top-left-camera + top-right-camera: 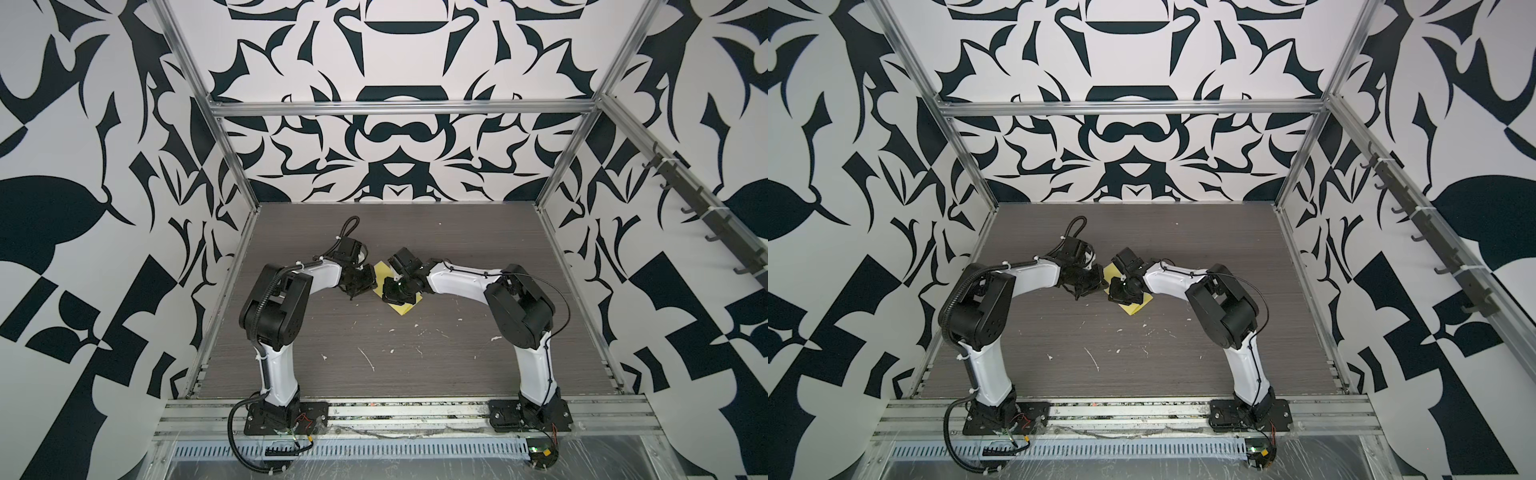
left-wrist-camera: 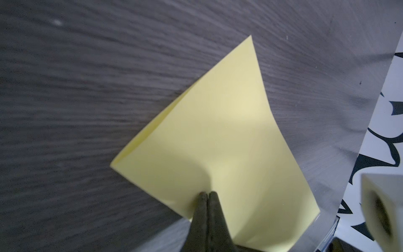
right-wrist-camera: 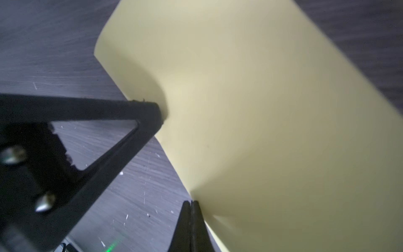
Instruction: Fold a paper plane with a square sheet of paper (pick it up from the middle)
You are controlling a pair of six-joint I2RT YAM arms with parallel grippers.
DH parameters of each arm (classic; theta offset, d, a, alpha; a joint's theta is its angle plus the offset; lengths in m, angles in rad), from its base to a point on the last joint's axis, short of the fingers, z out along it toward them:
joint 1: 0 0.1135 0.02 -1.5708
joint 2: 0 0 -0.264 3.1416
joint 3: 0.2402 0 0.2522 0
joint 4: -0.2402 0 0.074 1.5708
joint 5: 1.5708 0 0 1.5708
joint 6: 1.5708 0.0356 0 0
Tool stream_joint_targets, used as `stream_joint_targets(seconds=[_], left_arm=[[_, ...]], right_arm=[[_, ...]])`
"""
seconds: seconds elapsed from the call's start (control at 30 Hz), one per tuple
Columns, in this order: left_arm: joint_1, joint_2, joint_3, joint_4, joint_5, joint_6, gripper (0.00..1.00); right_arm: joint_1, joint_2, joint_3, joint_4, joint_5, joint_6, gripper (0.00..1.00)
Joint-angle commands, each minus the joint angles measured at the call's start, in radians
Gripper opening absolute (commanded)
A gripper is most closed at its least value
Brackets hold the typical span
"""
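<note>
The yellow paper (image 1: 402, 309) is near the middle of the grey table (image 1: 415, 374), right between the two arms. Up close, the paper (image 2: 218, 131) looks folded over once, because two thin layers show along one side. It bends up in a soft curve, so it is not lying flat. I cannot tell if any corner touches the table. The left claw (image 2: 207, 194) has its tips squeezed together on one edge of the paper. The right claw (image 3: 192, 201) is also squeezed tight on an edge, and the paper puckers where it bites. One of the left claw's fingers (image 3: 150, 111) shows close by on the same side, so the two claws hold the paper quite near each other. Small white bits (image 1: 368, 357) lie on the table nearer the arm bases, some of them close to the paper. I think this is an early fold, and the plane has no nose or wings yet. Next, the claws likely need to line up the edges, lay the paper down flat, and press the fold sharp without pulling apart and tearing it.
</note>
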Motion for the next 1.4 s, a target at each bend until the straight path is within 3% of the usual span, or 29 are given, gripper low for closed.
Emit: stream_joint_targets(seconds=[0.0,0.3,0.7,1.37], left_arm=[[0.003,0.024,-0.035,-0.058,-0.057,-0.002,0.00],[0.002,0.024,-0.039,-0.060,-0.057,0.002,0.00],[0.003,0.022,-0.041,-0.064,-0.070,0.002,0.00],[0.004,-0.005,-0.033,-0.072,-0.060,0.014,0.00]], right_arm=[[0.002,-0.006,0.051,0.023,-0.013,0.015,0.00],[-0.002,0.008,0.057,0.011,0.026,0.021,0.00],[-0.002,-0.040,-0.054,-0.042,0.024,0.012,0.00],[-0.005,-0.190,-0.201,-0.088,0.035,-0.024,0.00]])
